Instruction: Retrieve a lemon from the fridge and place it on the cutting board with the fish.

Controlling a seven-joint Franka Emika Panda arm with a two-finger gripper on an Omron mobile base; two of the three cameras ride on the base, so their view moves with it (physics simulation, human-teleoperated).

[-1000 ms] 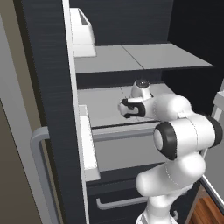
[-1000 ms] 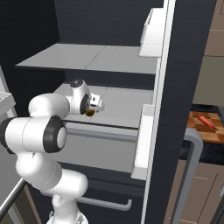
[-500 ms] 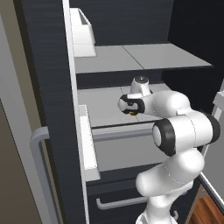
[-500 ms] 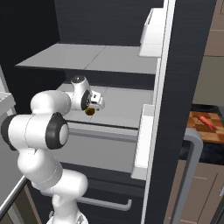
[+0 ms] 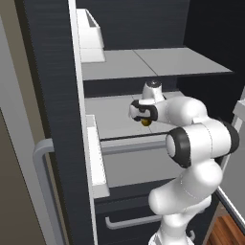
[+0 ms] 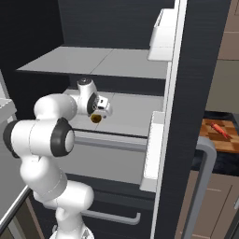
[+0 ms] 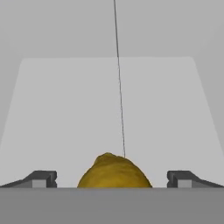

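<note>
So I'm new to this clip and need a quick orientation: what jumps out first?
The white arm reaches deep into the open black fridge, its gripper open over a light grey shelf. The yellow lemon sits between the fingertips, not yet gripped. Far right in the right base view, the cutting board carries the reddish fish.

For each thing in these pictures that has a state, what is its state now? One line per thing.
Tall black double-door fridge: both doors open, light grey shelves exposed.
Two-finger gripper: open, jaws wide on either side of the lemon, not closed on it.
Small yellow-orange lemon: resting on the middle fridge shelf, not gripped.
Lower fridge drawer with grey bar handle: closed.
Orange-brown wooden cutting board: lying flat on the counter, carrying the reddish fish.
</note>
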